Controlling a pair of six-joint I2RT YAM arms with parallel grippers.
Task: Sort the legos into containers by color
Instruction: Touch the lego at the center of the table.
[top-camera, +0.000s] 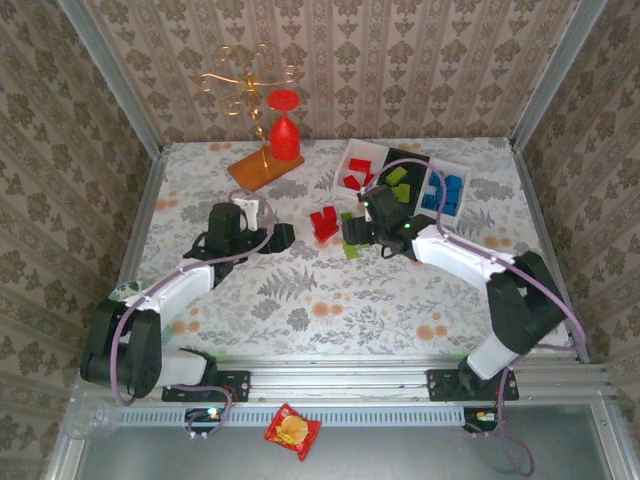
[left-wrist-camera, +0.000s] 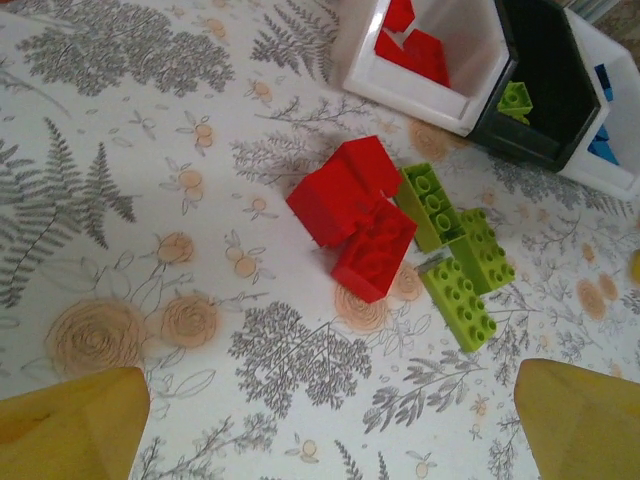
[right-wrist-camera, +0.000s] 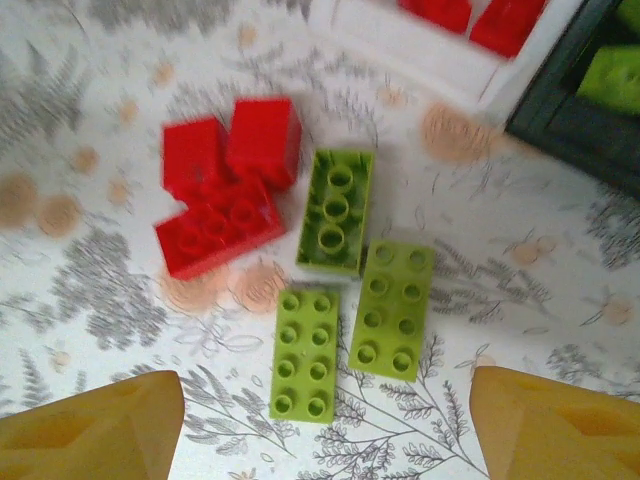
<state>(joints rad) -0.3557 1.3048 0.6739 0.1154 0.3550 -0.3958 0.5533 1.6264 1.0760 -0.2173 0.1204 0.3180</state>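
Lime-green legos (right-wrist-camera: 391, 308) lie loose beside the red legos (right-wrist-camera: 225, 185), short of the black tray (right-wrist-camera: 560, 135) that takes their colour, so I hover my right gripper (right-wrist-camera: 322, 440) over them, fingers spread and empty, to line up a pick; my left gripper (left-wrist-camera: 330, 430) hangs wide, holding nothing.

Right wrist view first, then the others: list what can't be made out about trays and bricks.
Right wrist: black tray blurred, cut by the top and right edges; its green bricks cannot be counted.
Right wrist: white tray cut by the top edge; red bricks inside show only partly.
Left wrist: second white tray cut by the right edge.
Top external: loose green bricks partly covered by the right arm.
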